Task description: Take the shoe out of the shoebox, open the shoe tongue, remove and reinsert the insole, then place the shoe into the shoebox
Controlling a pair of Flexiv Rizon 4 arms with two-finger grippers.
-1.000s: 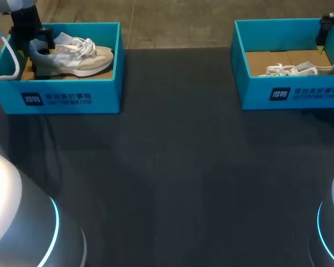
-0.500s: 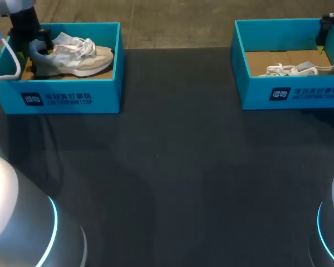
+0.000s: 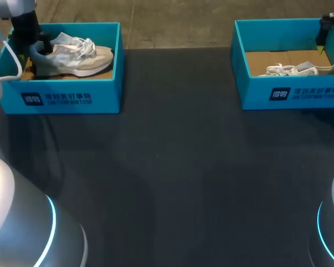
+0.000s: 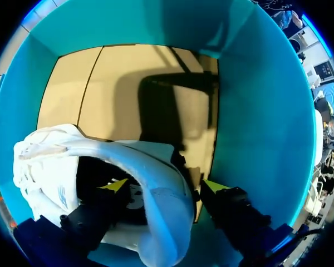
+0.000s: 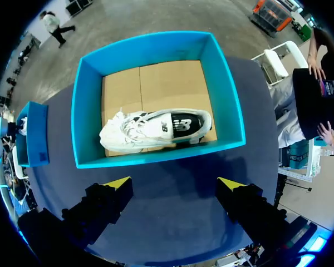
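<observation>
Shoe of white-grey fabric (image 3: 78, 55) lies in teal cardboard shoebox (image 3: 61, 97), upper left. My left gripper (image 4: 166, 186) straddles its heel, fingers apart; next, I think, squeeze and lift out.

Left gripper (image 4: 165, 186) sits low at the bench's far left corner, fingers spread; right gripper (image 5: 175, 182) hangs above the far right corner, likewise spread.

White bases (image 3: 11, 217), cyan rings (image 3: 55, 225), black L pincer (image 4: 165, 186), R pincer (image 5: 175, 182), yellow tips, white cable (image 3: 15, 60)
</observation>
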